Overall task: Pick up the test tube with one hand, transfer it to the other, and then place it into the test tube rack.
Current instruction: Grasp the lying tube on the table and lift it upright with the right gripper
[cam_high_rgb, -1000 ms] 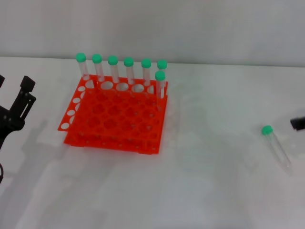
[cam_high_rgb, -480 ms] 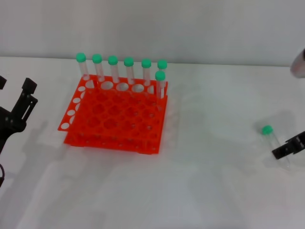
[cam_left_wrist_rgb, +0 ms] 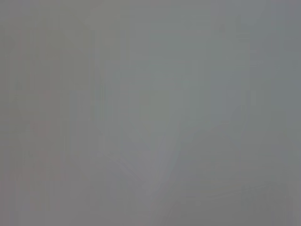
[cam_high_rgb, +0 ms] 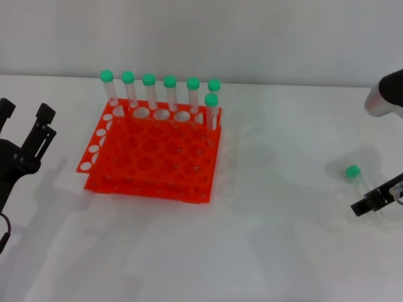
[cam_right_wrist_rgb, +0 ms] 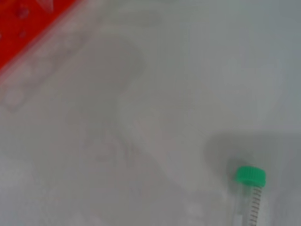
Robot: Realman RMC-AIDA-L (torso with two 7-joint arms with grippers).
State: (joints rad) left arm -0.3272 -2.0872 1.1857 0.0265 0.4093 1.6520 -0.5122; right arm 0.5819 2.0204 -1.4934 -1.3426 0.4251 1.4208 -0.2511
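Observation:
The loose test tube (cam_high_rgb: 354,175) lies on the white table at the right, green cap toward the rack. It also shows in the right wrist view (cam_right_wrist_rgb: 249,193). My right gripper (cam_high_rgb: 376,199) hangs low right over the tube's clear body, hiding most of it; only a black part shows at the view's edge. The orange-red test tube rack (cam_high_rgb: 151,154) stands at centre left, its corner showing in the right wrist view (cam_right_wrist_rgb: 28,23). My left gripper (cam_high_rgb: 25,112) is open and empty, left of the rack. The left wrist view shows only grey.
Several green-capped tubes (cam_high_rgb: 160,94) stand upright along the rack's back row and right side. The right arm's silver body (cam_high_rgb: 385,95) hangs above the table at the far right. Bare white table (cam_high_rgb: 277,207) lies between the rack and the loose tube.
My right gripper has come in from the right edge and down over the loose tube; its silver arm entered at upper right. My left gripper has shifted slightly toward the rack.

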